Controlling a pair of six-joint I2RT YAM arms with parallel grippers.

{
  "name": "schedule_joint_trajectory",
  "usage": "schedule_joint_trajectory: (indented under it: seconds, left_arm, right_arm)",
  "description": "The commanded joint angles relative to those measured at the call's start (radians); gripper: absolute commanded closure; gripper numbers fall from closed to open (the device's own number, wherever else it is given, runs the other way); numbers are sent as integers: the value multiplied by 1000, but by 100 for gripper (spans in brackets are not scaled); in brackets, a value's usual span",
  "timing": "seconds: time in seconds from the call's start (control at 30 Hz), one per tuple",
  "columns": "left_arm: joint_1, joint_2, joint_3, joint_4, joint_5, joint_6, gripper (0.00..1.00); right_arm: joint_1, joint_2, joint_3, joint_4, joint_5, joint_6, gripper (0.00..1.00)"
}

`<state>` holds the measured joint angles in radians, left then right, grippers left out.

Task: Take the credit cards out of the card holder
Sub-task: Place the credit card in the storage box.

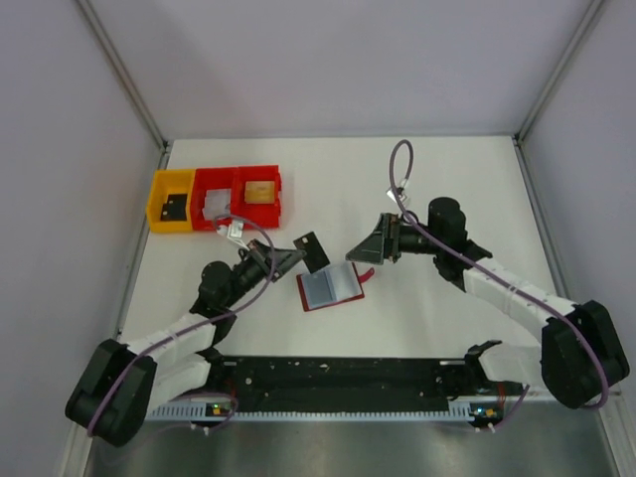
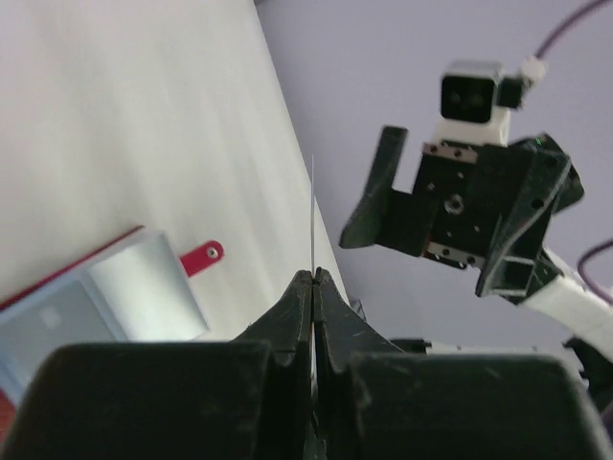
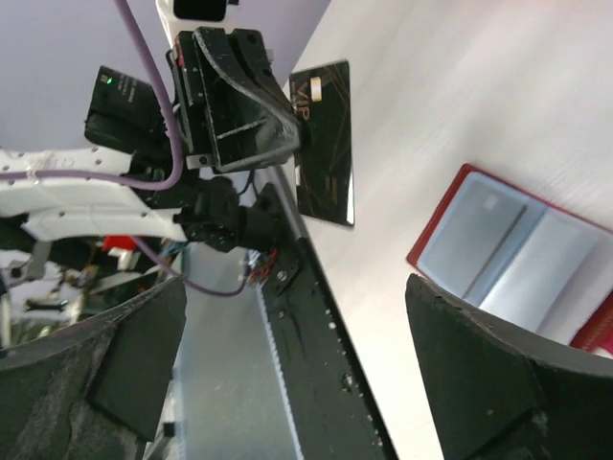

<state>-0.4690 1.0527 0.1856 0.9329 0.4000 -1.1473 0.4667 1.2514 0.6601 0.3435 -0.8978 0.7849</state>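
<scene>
The card holder (image 1: 331, 287) lies open on the white table, red outside with grey-blue pockets, also visible as the wallet (image 2: 96, 297) and the wallet (image 3: 508, 254). A silvery card shows in one of its pockets. My left gripper (image 1: 296, 259) is shut on a black credit card (image 1: 314, 251), held above the table just left of the wallet. That card appears edge-on as a thin line (image 2: 313, 211) between the closed left gripper (image 2: 314, 278), and face-on as the black card (image 3: 324, 144). My right gripper (image 1: 370, 245) hangs open just right of the wallet, nothing between its fingers (image 3: 450, 335).
A yellow bin (image 1: 159, 189) and red bins (image 1: 270, 172) stand in a row at the back left, holding small flat pieces. The black rail (image 1: 338, 376) with the arm bases runs along the near edge. Grey walls enclose the table.
</scene>
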Motion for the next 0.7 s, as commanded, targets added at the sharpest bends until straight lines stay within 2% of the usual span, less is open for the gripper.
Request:
schedule_joint_trajectory:
  seconds: [0.0, 0.13, 0.2, 0.3, 0.43, 0.57, 0.67]
  left_arm:
    - [127, -89, -49, 23, -118, -58, 100]
    - [303, -161, -46, -72, -133, -55, 100]
    - [421, -181, -28, -141, -130, -43, 100]
    - [579, -174, -5, -160, -107, -52, 100]
    - [734, -106, 41, -161, -124, -63, 100]
    - [880, 7, 90, -97, -153, -112, 100]
    - [947, 110, 176, -104, -154, -57, 100]
  right_arm:
    - [-5, -108, 102, -256, 167, -212, 2]
    - [-5, -167, 105, -340, 281, -271, 2]
    - [-5, -185, 102, -376, 310, -286, 2]
    - [-5, -201, 102, -391, 327, -314, 2]
    - [-3, -210, 96, -400, 336, -334, 2]
    - [-3, -221, 78, -394, 321, -348, 2]
    - [12, -234, 67, -397, 361, -377, 2]
